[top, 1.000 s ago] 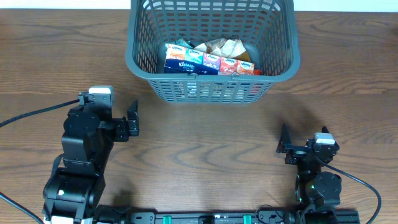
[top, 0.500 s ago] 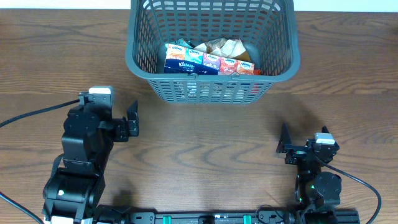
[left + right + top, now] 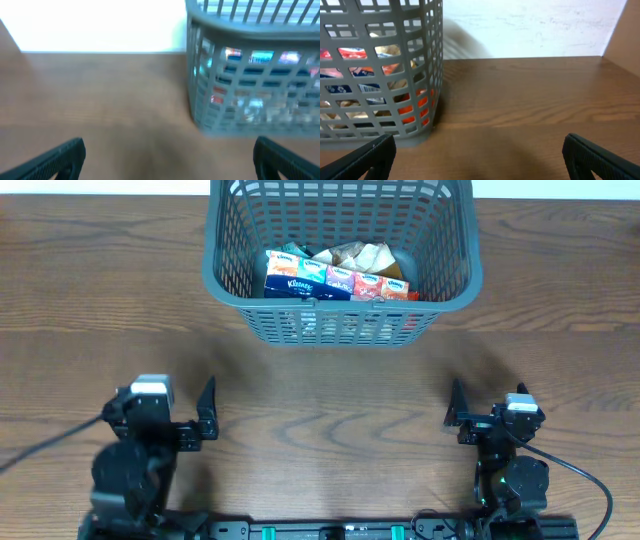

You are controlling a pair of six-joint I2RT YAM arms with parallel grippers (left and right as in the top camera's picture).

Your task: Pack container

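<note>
A wooden table (image 3: 330,400) seen from above. The container (image 3: 340,328), a large grey-blue lattice basket, stands at the far centre edge. It holds a row of tissue packs (image 3: 310,278), with crinkled snack packets (image 3: 355,255) behind them.

Both arms are raised above the table at the near edge, well apart from the basket. The left gripper (image 3: 207,405) has its fingers spread wide and holds nothing. The right gripper (image 3: 455,405) is the same: parted and empty. Each wrist camera shows bare wood between its fingertips and the basket wall beyond, though the left view is blurred, so fine detail there is uncertain.

No loose item lies on the table in any view. The packing looks finished, or paused between items. Any further move would first need something to pick up — then a reach forward and over the rim.
</note>
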